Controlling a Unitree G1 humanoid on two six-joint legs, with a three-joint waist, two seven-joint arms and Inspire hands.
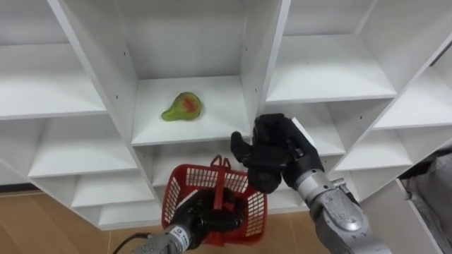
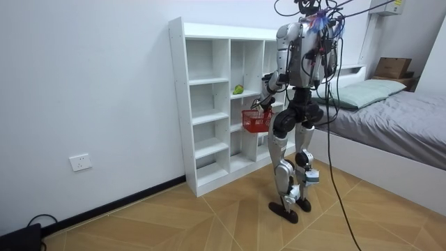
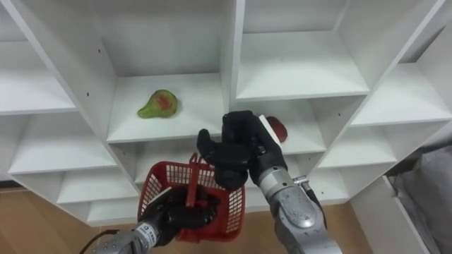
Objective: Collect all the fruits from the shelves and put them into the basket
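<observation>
Two fruits: a green-and-red pear (image 1: 182, 107) and a red fruit (image 3: 277, 129), each on a shelf of the white closet (image 1: 321, 74).
Pear: lies on its side in the middle column, alone on its shelf and set back from the front edge.
Red fruit: sits in the column to the right of the pear's, one shelf lower. It is partly hidden behind the right hand, so it cannot be told whether the two are touching.
Right hand (image 1: 272, 152): held up in front of the divider between the two columns, with its thumb side toward the camera. The fingers are curled shut and the thumb stands out to the left, with nothing clasped.
Left hand (image 1: 203, 215): low before the closet, seen in front of the red basket. Its dark fingers are curled around the basket's handle.
Red basket (image 1: 251, 210): carried in the air below the pear's shelf, with the handle upright.
Robot: stands upright on the wooden floor (image 2: 174, 216), facing the closet. A bed (image 2: 404, 122) lies at the room view's right.
</observation>
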